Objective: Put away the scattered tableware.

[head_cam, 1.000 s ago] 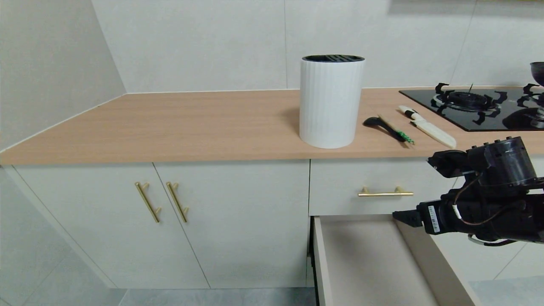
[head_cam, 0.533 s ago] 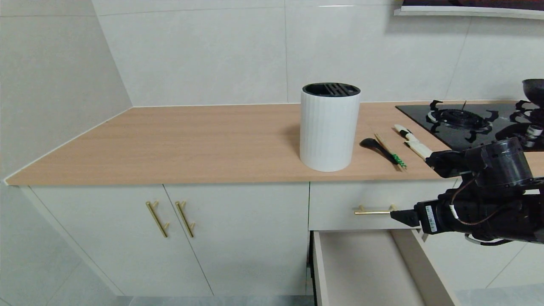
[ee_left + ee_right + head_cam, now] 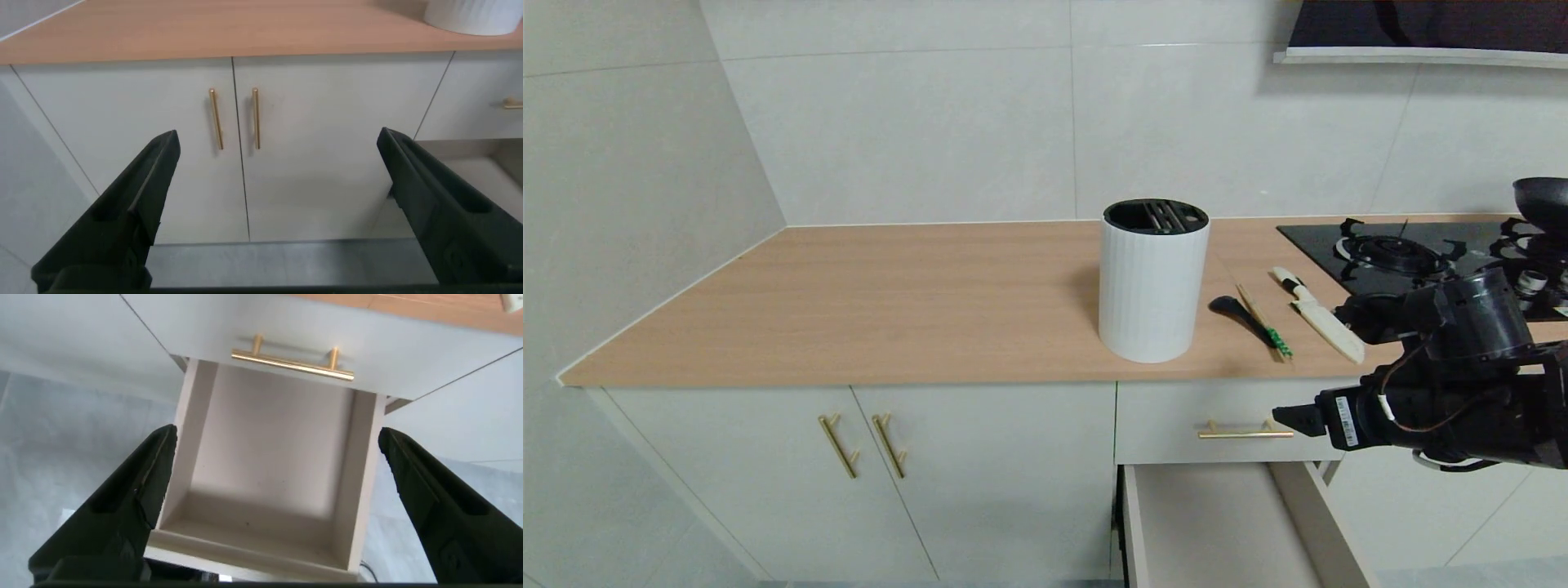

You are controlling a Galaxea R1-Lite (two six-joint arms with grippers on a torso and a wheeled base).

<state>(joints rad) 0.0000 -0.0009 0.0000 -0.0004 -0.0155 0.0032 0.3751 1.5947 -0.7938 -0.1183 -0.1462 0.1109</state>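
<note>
Head view: tableware is all on the countertop [image 3: 915, 302], nothing picked up yet. Black spoon [image 3: 1230, 308], chopsticks [image 3: 1264, 320] with a green band, and cream-bladed knife [image 3: 1319, 317] lie side by side just right of the white ribbed holder [image 3: 1153, 294], between it and the hob [image 3: 1401, 249]. Spoon and chopsticks look to be touching or crossing; can't tell which. Lower drawer [image 3: 1217, 523] is pulled open under the shut drawer with the gold handle [image 3: 1245, 433]. Right gripper [image 3: 1323, 365] hangs in front of the drawer fronts, below the counter edge, nothing in it. Right wrist view confirms: right gripper [image 3: 278, 434] spread wide, looking down into the open drawer [image 3: 270, 498]. Left wrist view: left gripper [image 3: 278, 139] also spread wide and carrying nothing, low in front of the cabinet doors [image 3: 237, 118]. My read: drawer-open step is done, pick phase is about to start. Next move needs the right arm lifted clear of the counter lip, then down onto one utensil. The knife is nearest. These are thin, flat items, so it calls for a low pinch across the handle, close to the surface. Can't say if they go in the drawer or the holder.
</note>
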